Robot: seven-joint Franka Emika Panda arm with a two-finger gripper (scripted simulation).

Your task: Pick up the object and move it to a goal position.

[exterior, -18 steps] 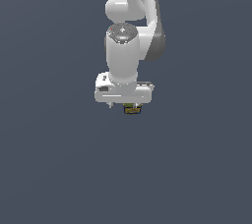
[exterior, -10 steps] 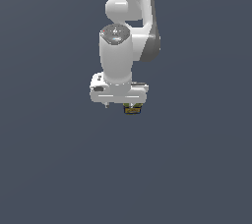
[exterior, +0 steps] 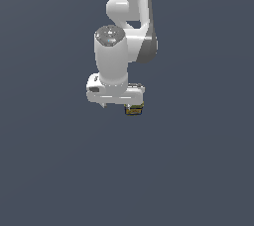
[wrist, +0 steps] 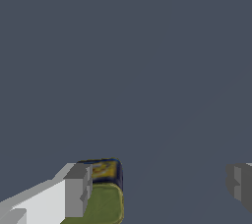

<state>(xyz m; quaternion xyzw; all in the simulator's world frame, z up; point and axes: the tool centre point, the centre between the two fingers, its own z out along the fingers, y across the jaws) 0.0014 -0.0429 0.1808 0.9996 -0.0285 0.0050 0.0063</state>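
The object (exterior: 133,110) is a small boxy can with an olive-green top and a yellow and blue label. It rests on the grey floor under the exterior view's right end of the white gripper (exterior: 118,104). In the wrist view the object (wrist: 102,193) lies right beside one grey fingertip (wrist: 78,191), just inside the gap. The other fingertip (wrist: 240,183) stands far off, with bare floor between it and the can. The gripper (wrist: 158,187) is open wide and holds nothing.
The white arm (exterior: 124,36) rises from the hand toward the top of the exterior view. All around is a plain dark grey floor (exterior: 198,170) with no other object or edge in sight.
The hand has shifted a little toward the exterior view's left and slightly lower. The can has stayed where it was.
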